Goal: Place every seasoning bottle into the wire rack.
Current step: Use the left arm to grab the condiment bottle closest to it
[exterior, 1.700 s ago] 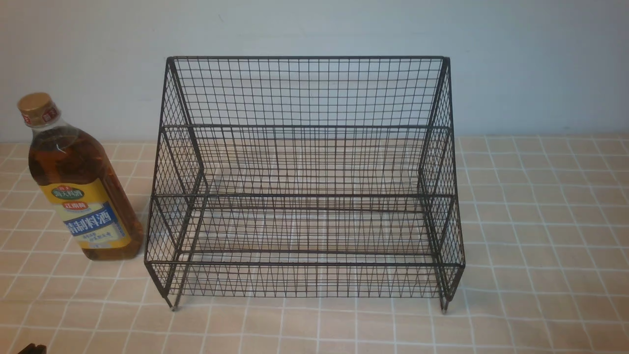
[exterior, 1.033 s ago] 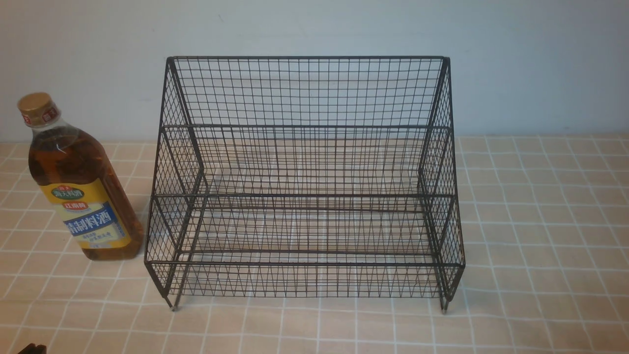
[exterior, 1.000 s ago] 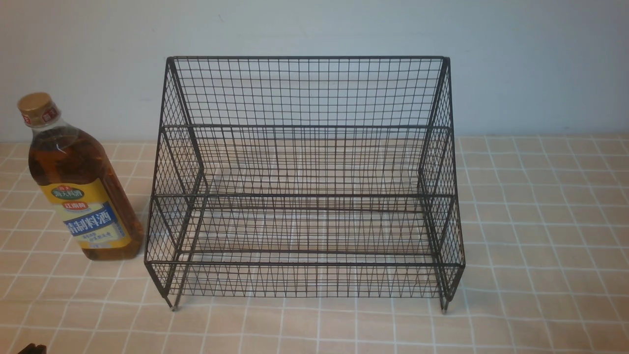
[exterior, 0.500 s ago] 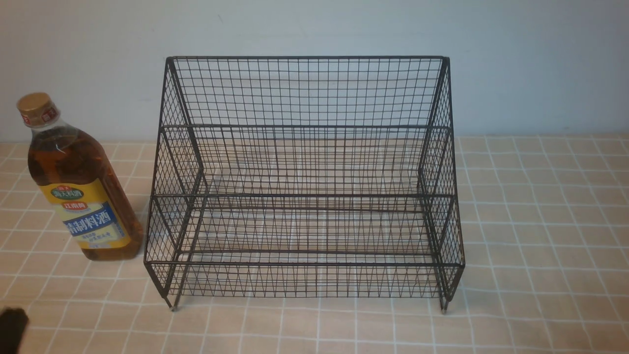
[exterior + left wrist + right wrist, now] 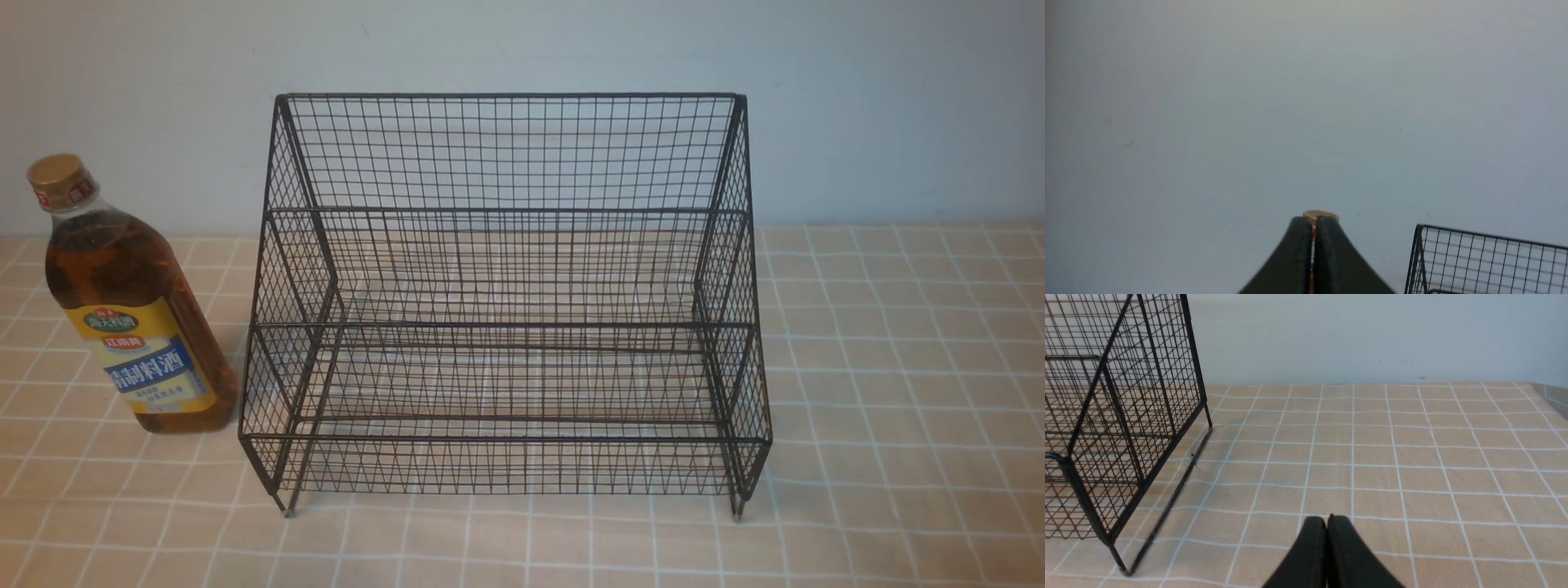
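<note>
The seasoning bottle (image 5: 131, 306) stands upright on the tiled cloth, just left of the wire rack (image 5: 506, 302); it has amber liquid, a tan-gold cap and a yellow-and-blue label. The rack holds nothing. In the left wrist view my left gripper (image 5: 1312, 222) is shut and empty, and the bottle's cap (image 5: 1327, 214) peeks out beyond its fingertips, with a rack corner (image 5: 1474, 261) to one side. My right gripper (image 5: 1327, 520) is shut and empty over bare cloth, beside the rack's side (image 5: 1118, 428). Neither gripper shows in the front view.
The table is covered by a beige cloth with a white grid (image 5: 898, 367). A pale wall (image 5: 522, 41) rises right behind the rack and the bottle. The table's far right edge shows in the right wrist view (image 5: 1551, 396).
A dark part of my left gripper sat at the front view's bottom left corner, rose a little half a second ago, and is now out of that view. Bottle and rack stay put.
</note>
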Motion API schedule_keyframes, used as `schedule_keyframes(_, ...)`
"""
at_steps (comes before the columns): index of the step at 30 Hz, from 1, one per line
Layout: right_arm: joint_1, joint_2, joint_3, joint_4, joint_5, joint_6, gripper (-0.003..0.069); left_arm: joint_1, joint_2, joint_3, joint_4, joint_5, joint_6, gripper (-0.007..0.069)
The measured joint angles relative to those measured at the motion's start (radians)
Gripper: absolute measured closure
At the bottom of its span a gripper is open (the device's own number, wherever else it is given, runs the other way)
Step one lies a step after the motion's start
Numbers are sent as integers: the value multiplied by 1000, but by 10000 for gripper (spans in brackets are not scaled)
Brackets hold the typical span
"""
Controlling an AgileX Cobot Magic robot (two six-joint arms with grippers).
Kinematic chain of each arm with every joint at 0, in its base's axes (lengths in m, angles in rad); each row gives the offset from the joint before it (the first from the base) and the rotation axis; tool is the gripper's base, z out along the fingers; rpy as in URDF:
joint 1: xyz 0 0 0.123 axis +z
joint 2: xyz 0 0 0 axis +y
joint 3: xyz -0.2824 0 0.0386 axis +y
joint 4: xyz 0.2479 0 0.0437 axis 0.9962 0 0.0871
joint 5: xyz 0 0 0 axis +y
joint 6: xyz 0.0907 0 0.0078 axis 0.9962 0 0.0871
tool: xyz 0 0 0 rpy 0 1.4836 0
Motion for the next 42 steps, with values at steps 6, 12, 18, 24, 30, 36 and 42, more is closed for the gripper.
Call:
schedule_keyframes(6, 0, 0, 0, 0, 0, 0, 673, 0, 360, -169, 0, -54, 7, 490)
schedule_keyframes(12, 0, 0, 0, 0, 0, 0, 673, 0, 613, -307, -7, -71, 27, 270)
schedule_keyframes(18, 0, 0, 0, 0, 0, 0, 673, 0, 830, -441, -64, -72, 26, 104)
schedule_keyframes(24, 0, 0, 0, 0, 0, 0, 673, 0, 981, -536, -101, -78, 28, 92)
schedule_keyframes(30, 0, 0, 0, 0, 0, 0, 673, 0, 1099, -603, -112, -88, 40, 92)
schedule_keyframes(36, 0, 0, 0, 0, 0, 0, 673, 0, 1197, -625, -128, -181, 118, 94)
schedule_keyframes(42, 0, 0, 0, 0, 0, 0, 673, 0, 1210, -627, -130, -197, 129, 284)
